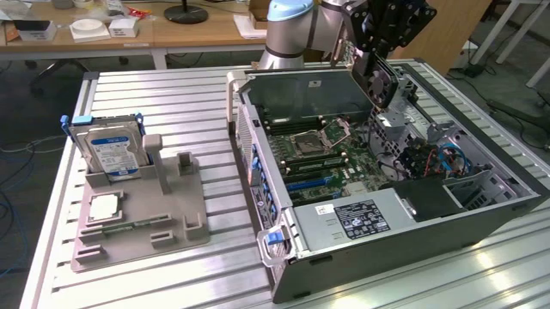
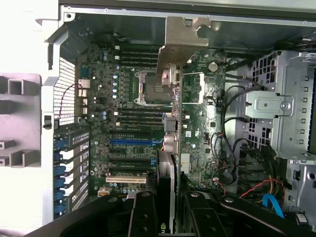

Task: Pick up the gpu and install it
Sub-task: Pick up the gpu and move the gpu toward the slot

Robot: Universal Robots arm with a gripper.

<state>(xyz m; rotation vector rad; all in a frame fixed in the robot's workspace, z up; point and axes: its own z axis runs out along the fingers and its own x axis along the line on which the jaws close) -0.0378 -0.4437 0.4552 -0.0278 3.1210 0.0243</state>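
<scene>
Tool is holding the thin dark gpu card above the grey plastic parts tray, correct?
Wrong. The tool holds the thin dark gpu card above the open grey metal computer case, not the grey plastic parts tray; the exterior view shows it.

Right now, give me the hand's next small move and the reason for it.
Probably shift across toward the blue slot, without lowering yet. The hand grips the gpu above the open case, and in the wrist view the card sits beside the CPU socket, off the slot row.
</scene>
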